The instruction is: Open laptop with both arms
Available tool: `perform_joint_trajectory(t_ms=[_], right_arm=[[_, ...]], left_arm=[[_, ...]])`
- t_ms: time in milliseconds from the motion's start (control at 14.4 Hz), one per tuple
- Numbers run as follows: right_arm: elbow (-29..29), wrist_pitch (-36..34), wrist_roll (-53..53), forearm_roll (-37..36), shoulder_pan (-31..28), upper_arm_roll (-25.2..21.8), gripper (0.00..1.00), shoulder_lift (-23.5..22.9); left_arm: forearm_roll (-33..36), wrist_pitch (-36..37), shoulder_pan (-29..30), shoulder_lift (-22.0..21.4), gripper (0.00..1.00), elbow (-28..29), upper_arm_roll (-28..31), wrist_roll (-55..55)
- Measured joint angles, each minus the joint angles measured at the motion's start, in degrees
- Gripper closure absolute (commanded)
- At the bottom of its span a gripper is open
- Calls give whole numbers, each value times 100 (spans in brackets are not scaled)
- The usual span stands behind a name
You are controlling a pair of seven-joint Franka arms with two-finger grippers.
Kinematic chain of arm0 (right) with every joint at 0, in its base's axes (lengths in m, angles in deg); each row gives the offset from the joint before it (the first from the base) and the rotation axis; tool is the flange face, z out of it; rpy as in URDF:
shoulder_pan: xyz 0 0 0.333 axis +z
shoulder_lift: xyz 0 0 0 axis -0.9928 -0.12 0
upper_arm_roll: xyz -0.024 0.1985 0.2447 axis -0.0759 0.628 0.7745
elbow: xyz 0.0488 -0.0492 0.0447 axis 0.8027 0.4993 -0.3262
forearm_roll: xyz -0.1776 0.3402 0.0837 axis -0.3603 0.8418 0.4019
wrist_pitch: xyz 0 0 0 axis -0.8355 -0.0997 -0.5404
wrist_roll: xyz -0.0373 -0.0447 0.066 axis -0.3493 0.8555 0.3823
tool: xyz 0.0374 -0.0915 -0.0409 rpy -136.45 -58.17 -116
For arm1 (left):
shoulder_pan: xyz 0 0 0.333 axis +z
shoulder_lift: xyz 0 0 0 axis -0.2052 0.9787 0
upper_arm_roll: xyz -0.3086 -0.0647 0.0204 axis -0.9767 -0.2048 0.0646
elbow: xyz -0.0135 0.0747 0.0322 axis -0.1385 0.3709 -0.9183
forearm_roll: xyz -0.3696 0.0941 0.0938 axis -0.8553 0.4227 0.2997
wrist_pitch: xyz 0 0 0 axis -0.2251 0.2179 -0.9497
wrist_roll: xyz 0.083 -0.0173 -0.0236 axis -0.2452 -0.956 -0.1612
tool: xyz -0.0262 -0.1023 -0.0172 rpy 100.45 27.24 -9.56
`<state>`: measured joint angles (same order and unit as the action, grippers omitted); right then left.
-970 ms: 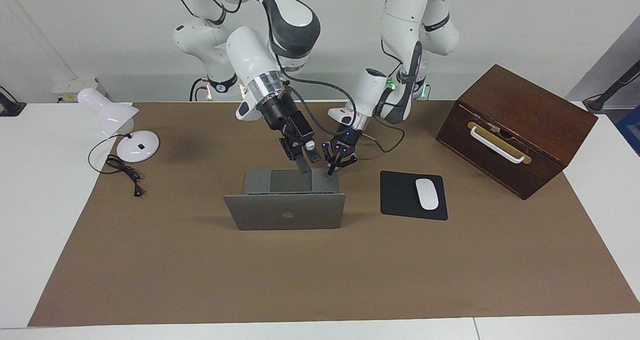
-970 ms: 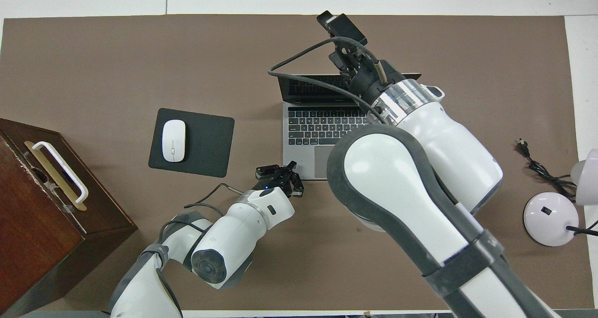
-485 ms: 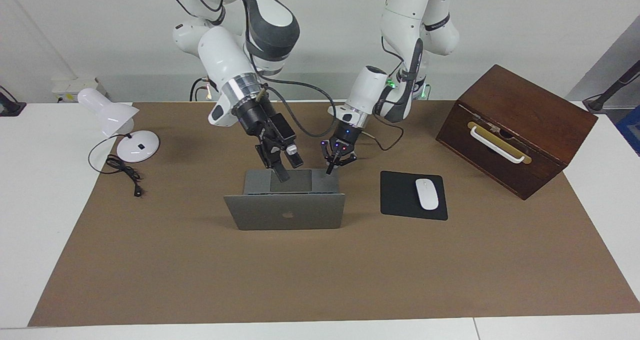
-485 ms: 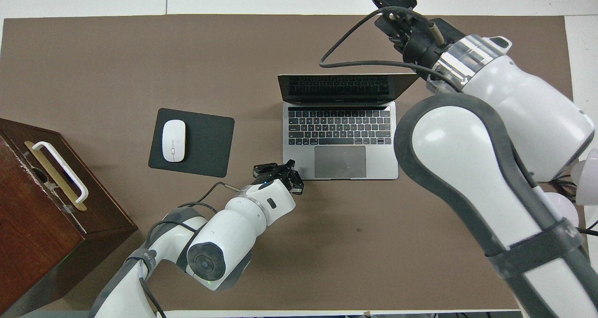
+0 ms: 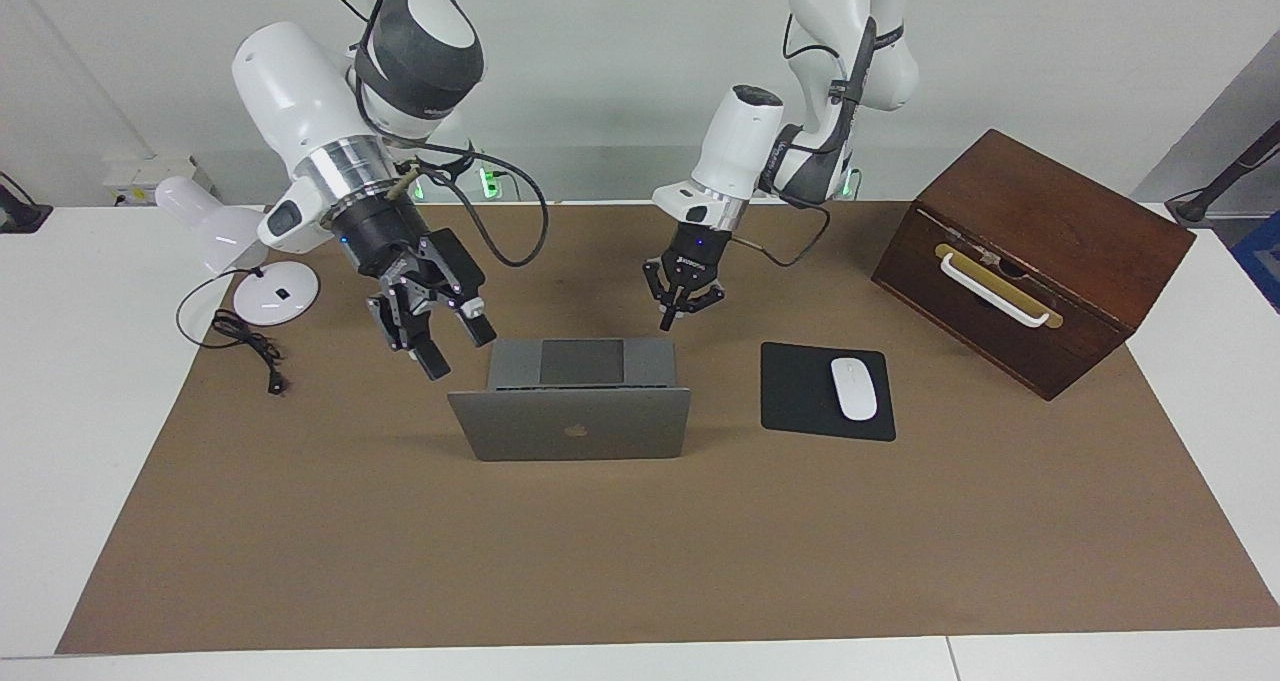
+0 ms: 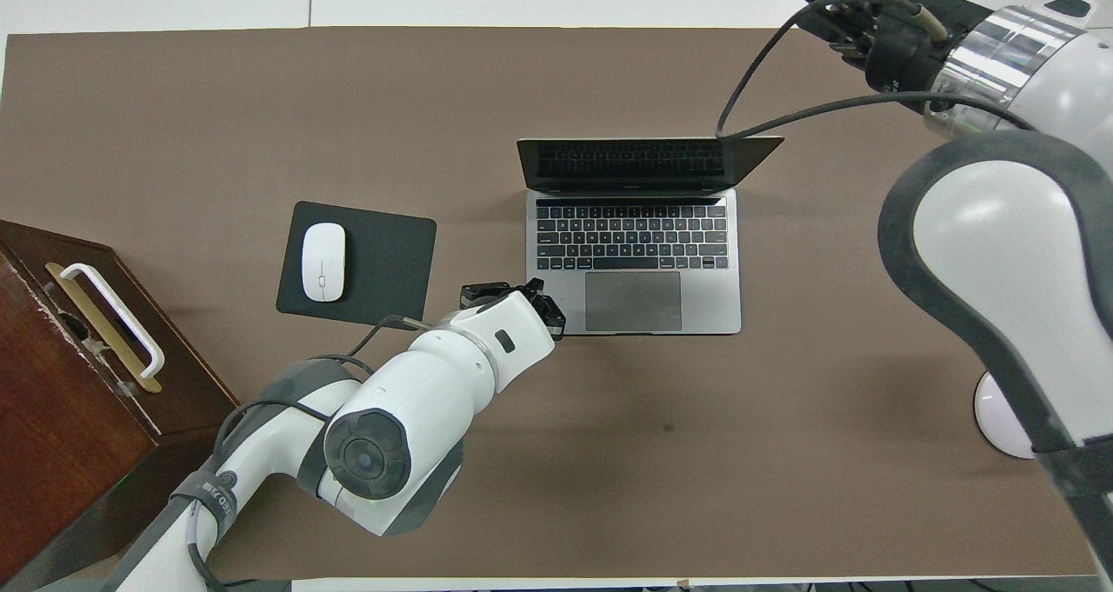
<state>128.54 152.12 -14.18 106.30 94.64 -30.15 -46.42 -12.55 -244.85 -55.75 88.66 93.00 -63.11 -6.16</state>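
Observation:
The silver-grey laptop (image 5: 570, 423) stands open in the middle of the brown mat, its lid upright and its keyboard deck (image 6: 633, 253) facing the robots. My left gripper (image 5: 668, 321) hangs shut and holding nothing, a little above the deck's corner nearest the robots on the mouse pad's side. In the overhead view its wrist hides most of the left gripper (image 6: 530, 295). My right gripper (image 5: 455, 346) is open and empty in the air beside the laptop, toward the right arm's end of the table. Neither gripper touches the laptop.
A black mouse pad (image 5: 800, 401) with a white mouse (image 5: 854, 388) lies beside the laptop toward the left arm's end. A brown wooden box (image 5: 1030, 256) with a white handle stands past it. A white lamp (image 5: 235, 236) and its cable (image 5: 245, 341) sit at the right arm's end.
My right gripper has swung away from the laptop, out toward the right arm's end. My left gripper has risen from the deck's corner. The laptop stays open.

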Motion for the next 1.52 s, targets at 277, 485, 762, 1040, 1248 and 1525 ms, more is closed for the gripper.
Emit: perform_joint_trajectory(t_ms=[277,485,762,1040,1248,1525], right_arm=[[-278,-983,0,-900,-481,0,0,89],[-557,-1780,4,-1625,-833,-2,0,161],[-831,-2809,36,-2477,-1142,-2,0,303],[-898,-3694,496,-3296,-1324,-1,0,503],[-901,-4432,775,-3996,-1419,-2,0,666],[-888,-5727,1060,-4480,-1656,-4,0,919]], left_arm=[[-1,982,139,-142,100,-359,24,-6],[0,1898,256,-304,100,-772,30,3],[0,2953,555,-662,100,-984,38,287],[0,4045,966,-1090,100,-1187,53,720],[0,4649,1208,-1360,100,-1225,58,968],[2,5771,1745,-1600,100,-1536,64,1666]])
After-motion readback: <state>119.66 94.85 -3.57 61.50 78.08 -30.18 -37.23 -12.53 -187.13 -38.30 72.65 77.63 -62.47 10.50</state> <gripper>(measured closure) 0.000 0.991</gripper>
